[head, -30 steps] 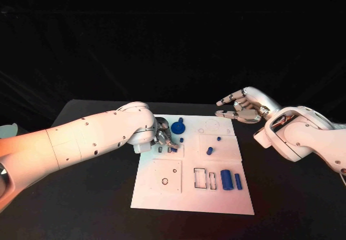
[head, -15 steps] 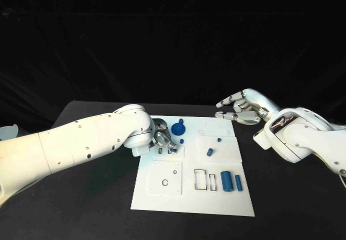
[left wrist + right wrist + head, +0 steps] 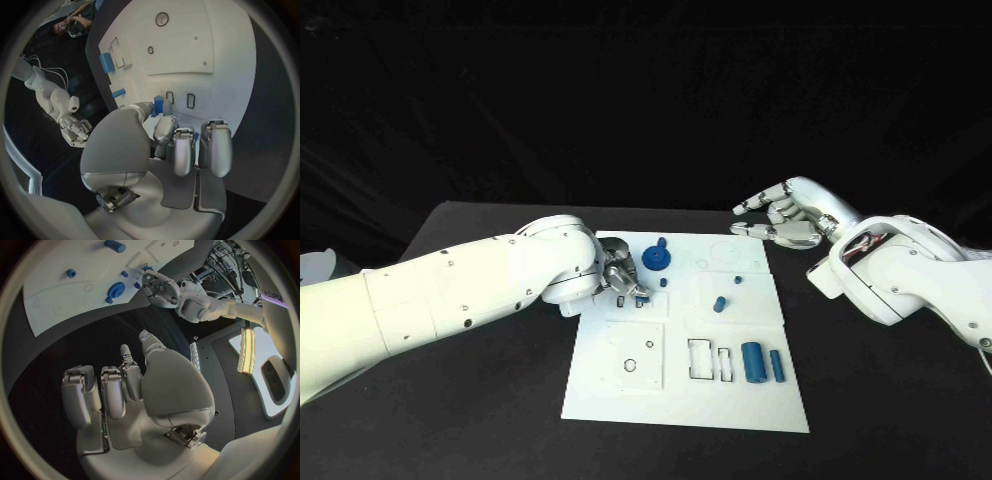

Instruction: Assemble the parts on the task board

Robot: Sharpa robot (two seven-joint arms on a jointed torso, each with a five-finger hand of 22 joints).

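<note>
Task board (image 3: 678, 385): white plate, middle of black table (image 3: 473, 400), long side running away from the robot.

Left hand (image 3: 620, 278): over the board's left edge, near the far left panel. Fingers curled down toward the surface. In left wrist view (image 3: 181, 145), thumb and fingers close around a small blue block (image 3: 159, 106), held just above or against the board beside a small rectangular slot (image 3: 190, 100). Whether the block is seated in a recess cannot be told.

Right hand (image 3: 783, 220): above the board's far right corner, clear of the surface. Fingers partly spread and loosely bent, holding nothing. Same seen in right wrist view (image 3: 119, 390), palm over dark table with the board beyond the fingertips.

Blue gear (image 3: 656, 261): round toothed disc, far left panel, just beside the left hand's fingers; also in right wrist view (image 3: 115, 290).

Small blue peg (image 3: 662, 242): beyond the gear, near the board's far edge.

Small blue pieces on the middle right panel: one short stud (image 3: 737, 279), one slightly longer peg (image 3: 718, 303), near each other, well apart from both hands.

Large blue cylinder (image 3: 753, 361): lying flat on the near right panel, beside two outlined rectangular recesses (image 3: 711, 360).

Slim blue bar (image 3: 776, 365): lying just beside the cylinder, toward the board's right edge, parallel to it.

Near left panel: small round hole (image 3: 630, 365) and a smaller one farther off.
</note>
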